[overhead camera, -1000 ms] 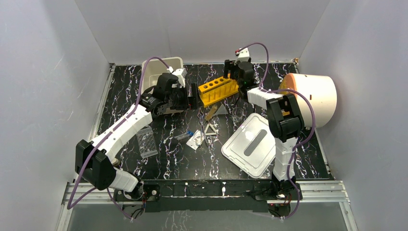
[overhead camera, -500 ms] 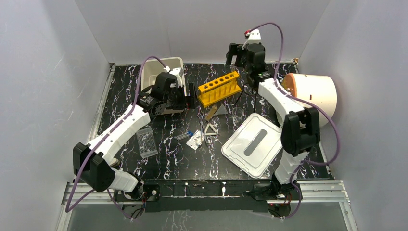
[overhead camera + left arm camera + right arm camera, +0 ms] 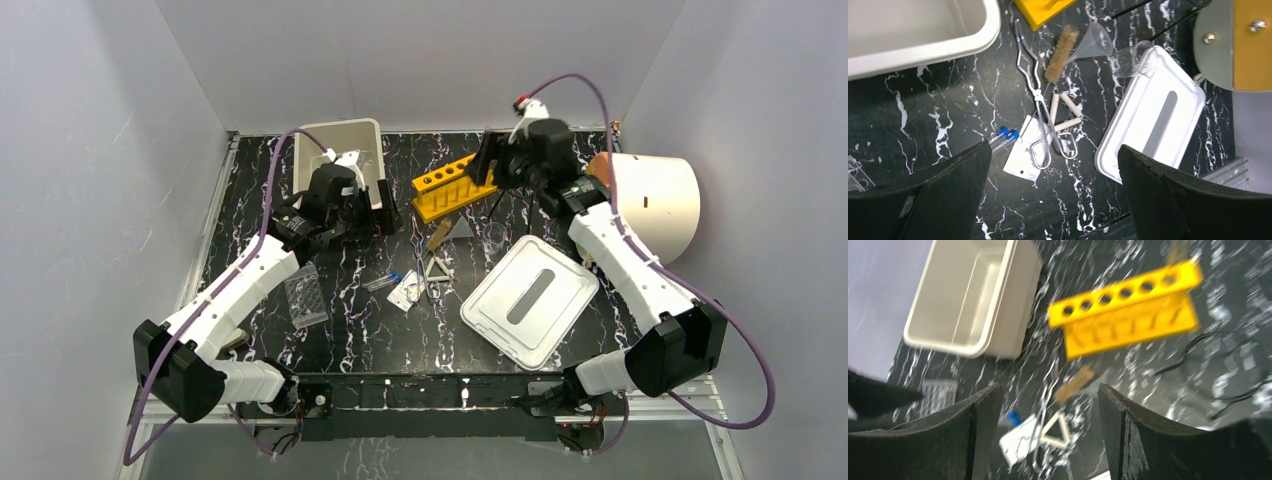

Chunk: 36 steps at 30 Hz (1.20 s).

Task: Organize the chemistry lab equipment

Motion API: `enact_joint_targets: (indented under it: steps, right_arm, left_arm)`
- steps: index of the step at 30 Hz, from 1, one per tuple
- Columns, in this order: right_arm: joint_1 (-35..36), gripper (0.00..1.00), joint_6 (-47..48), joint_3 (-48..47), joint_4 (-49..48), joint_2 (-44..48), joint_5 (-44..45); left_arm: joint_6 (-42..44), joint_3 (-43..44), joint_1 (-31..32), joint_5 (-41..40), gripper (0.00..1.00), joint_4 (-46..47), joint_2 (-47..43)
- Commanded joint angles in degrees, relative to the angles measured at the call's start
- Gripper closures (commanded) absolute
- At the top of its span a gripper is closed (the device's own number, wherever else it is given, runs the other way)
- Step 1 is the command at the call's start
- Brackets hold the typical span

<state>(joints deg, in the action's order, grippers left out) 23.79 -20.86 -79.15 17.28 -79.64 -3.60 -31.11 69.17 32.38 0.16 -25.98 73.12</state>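
Note:
The loose equipment lies mid-table: white triangle [image 3: 437, 268] [image 3: 1064, 112] [image 3: 1057, 432], metal tongs [image 3: 1035, 95], blue-capped vials [image 3: 380, 283] [image 3: 1004, 136], tan brush [image 3: 438, 235] [image 3: 1060, 55] [image 3: 1073, 382], clear funnel [image 3: 1093, 45] and glass beaker [image 3: 492, 235] [image 3: 1130, 60]. A black wire ring stand [image 3: 497, 205] [image 3: 1218, 370] stands right of the yellow rack [image 3: 455, 186] [image 3: 1128, 307]. My left gripper [image 3: 385, 215] [image 3: 1053, 200] hovers open beside the bin, above and left of the items. My right gripper [image 3: 490, 160] [image 3: 1048, 435] hangs open over the rack's right end, holding nothing.
A white bin [image 3: 335, 160] [image 3: 918, 30] [image 3: 973, 300] sits at back left. A white lid [image 3: 530, 300] [image 3: 1153, 120] lies front right, a white-and-orange cylinder [image 3: 650, 205] at the right edge. A clear well plate [image 3: 305, 297] and white packet [image 3: 404, 292] [image 3: 1023, 155] lie nearby.
The right arm lifted off the rack's end, rose and tilted, its elbow swinging out to the front right. The left arm drew back slightly leftward. The table items stayed put.

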Motion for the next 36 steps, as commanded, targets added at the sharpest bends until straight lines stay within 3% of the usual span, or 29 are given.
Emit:
enact_joint_targets:
  steps: [1,7,9,14,17,25,32,36]
  right_arm:
    - [8.6,0.23,-5.5,6.9,4.6,1.3,0.0]
    - [16.8,0.26,-12.2,13.1,-0.6,-1.7,3.3]
    - [18.8,0.28,-14.7,13.4,-1.9,-3.9,3.2]
    - [21.8,0.36,-22.8,15.4,-7.9,-9.4,3.1]
    - [23.1,0.42,-27.5,15.3,-10.8,-13.1,3.2]
    - [27.5,0.46,-38.7,8.3,-3.2,-21.9,11.3]
    - [31.1,0.41,-41.4,1.9,3.1,-28.5,18.0]
    - [32.6,0.41,-41.9,-2.0,8.6,-31.4,22.3]
  left_arm:
    - [-3.9,-2.8,-0.2,-4.6,0.06,-2.2,-1.0]
    - [-9.8,-5.0,-0.3,-15.6,0.19,-9.8,-2.6]
    - [-11.4,-5.5,-0.8,-16.8,0.27,-12.3,-3.4]
    - [-15.5,-13.7,-1.1,-16.1,0.36,-12.0,-8.5]
    - [-18.2,-17.9,-1.3,-14.9,0.38,-11.3,-11.5]
    - [-19.3,-23.8,-1.4,-11.5,0.43,-6.3,-14.5]
    - [-19.9,-23.3,-1.4,-16.1,0.43,-7.9,-15.0]
    - [-20.5,-22.8,-1.4,-20.4,0.37,-10.0,-16.3]
